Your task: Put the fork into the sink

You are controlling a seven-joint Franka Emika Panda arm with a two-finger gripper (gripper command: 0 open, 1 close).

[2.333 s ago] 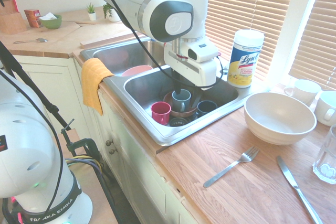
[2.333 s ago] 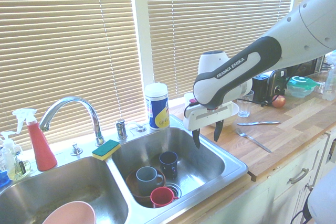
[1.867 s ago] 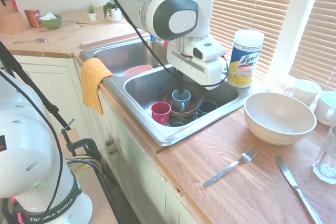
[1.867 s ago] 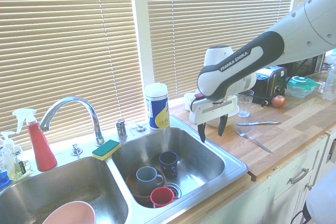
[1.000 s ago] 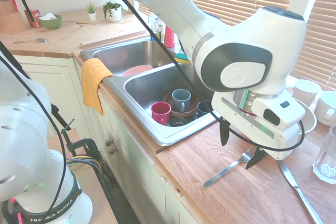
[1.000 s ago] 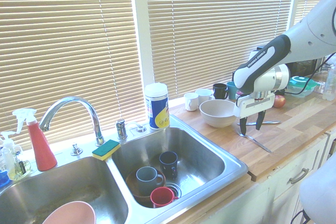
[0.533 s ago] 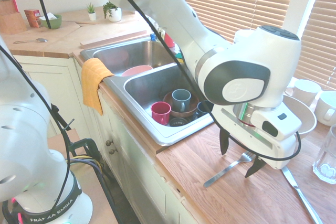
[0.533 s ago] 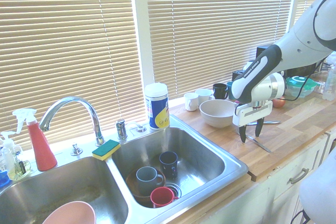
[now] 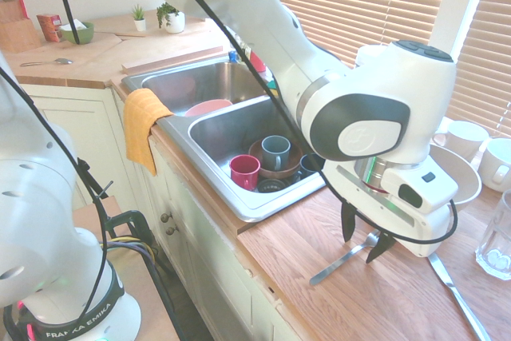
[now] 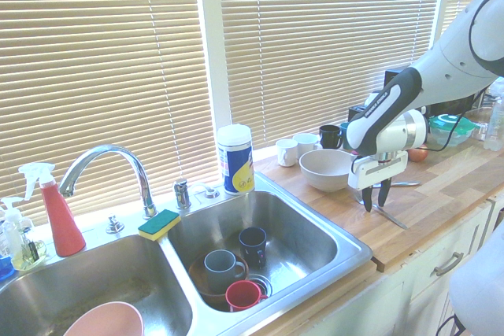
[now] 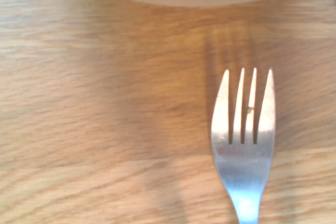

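Fork (image 11: 243,145): slim, silver, four-tined, flat on wood

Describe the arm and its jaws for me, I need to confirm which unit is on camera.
One white arm with rounded glossy shells and dark grey joint rings; FRANKA EMIKA lettering runs along a dark band in the second exterior view. A white boxy gripper carries two slim black jaws tapering to points. Black cables trail along the arm and loop beneath the gripper body.
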